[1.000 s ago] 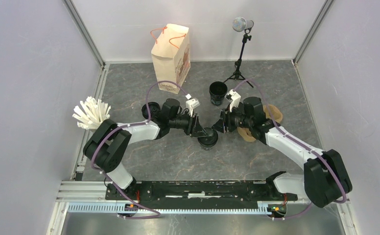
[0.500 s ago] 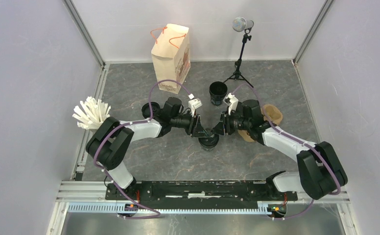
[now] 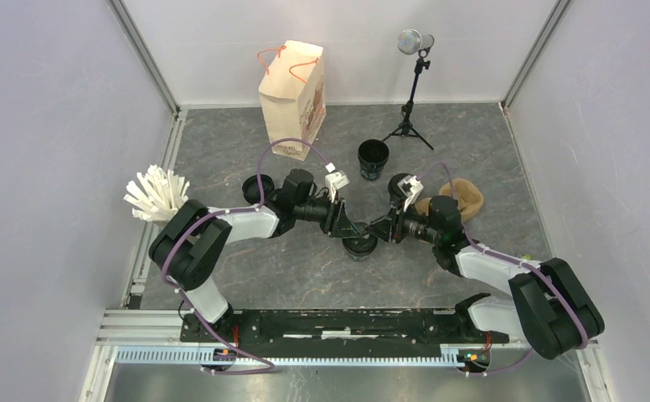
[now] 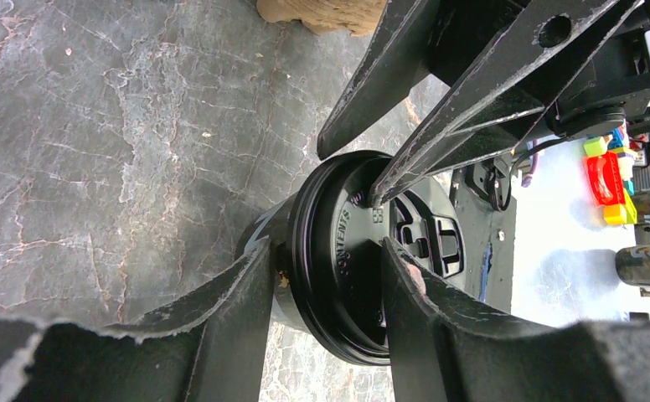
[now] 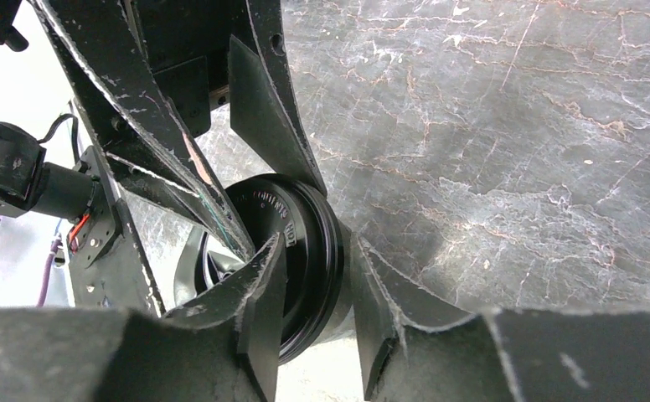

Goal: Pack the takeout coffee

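Black lidded cup point(image 3: 359, 245) is between the two arms, mid-surface, a little toward the near edge. In the wrist views its lid point(image 4: 347, 251) faces up, and the cup stands upright. Cannot tell whether it touches the grey marbled surface point(image 3: 506, 151).

Left pincer point(image 3: 348, 232): clenched on the lidded cup, one finger against the cup wall under the rim, the other across the lid face.

Right pincer point(image 3: 375, 234): from the opposite side, opening its fingers around the same rim, one fingertip on the lid face and one on the wall. The two pincers nearly meet over the lid.

Open cup point(image 3: 373, 159) stands upright farther back. Brown pulp carrier point(image 3: 466, 194) lies behind the right arm. Paper bag point(image 3: 292, 92) with orange handles stands upright by the back wall, well apart from the lidded cup.
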Robot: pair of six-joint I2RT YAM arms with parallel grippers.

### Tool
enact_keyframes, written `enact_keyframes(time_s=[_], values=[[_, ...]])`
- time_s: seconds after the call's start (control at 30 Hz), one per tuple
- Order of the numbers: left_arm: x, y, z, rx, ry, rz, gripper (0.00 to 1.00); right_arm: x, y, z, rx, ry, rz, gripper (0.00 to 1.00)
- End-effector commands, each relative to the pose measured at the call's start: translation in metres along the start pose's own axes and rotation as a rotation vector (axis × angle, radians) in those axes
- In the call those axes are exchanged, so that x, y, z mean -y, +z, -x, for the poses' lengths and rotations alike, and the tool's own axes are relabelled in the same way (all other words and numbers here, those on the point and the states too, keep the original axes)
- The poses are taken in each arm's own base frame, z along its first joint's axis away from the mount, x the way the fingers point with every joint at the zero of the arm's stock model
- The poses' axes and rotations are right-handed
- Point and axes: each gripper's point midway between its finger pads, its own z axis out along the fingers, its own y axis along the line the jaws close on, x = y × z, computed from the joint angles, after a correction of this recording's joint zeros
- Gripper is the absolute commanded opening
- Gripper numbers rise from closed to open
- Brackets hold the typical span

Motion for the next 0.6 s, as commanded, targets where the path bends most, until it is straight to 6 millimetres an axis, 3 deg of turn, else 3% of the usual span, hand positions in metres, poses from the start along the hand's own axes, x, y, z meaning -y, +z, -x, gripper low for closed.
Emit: enact_keyframes(time_s=[0.0,0.2,0.3,0.57], values=[[-0.047,-0.015,-0.101,-0.25,-0.142,0.226,0.55,0.021,-0.015,-0.058,-0.175,0.105,-0.113,0.42],[-0.043,-0.016,-0.096,-0.239,-0.131,0.213,0.55,0.0,-0.014,0.013,-0.076,0.033,-0.089,0.54],[-0.043,-0.015,-0.094,-0.236,-0.137,0.213,0.55,-0.006,-0.018,0.032,-0.062,0.0,-0.098,0.58],[-0.044,-0.013,-0.092,-0.206,-0.162,0.223,0.55,-0.009,-0.029,0.014,-0.074,0.034,-0.099,0.6]])
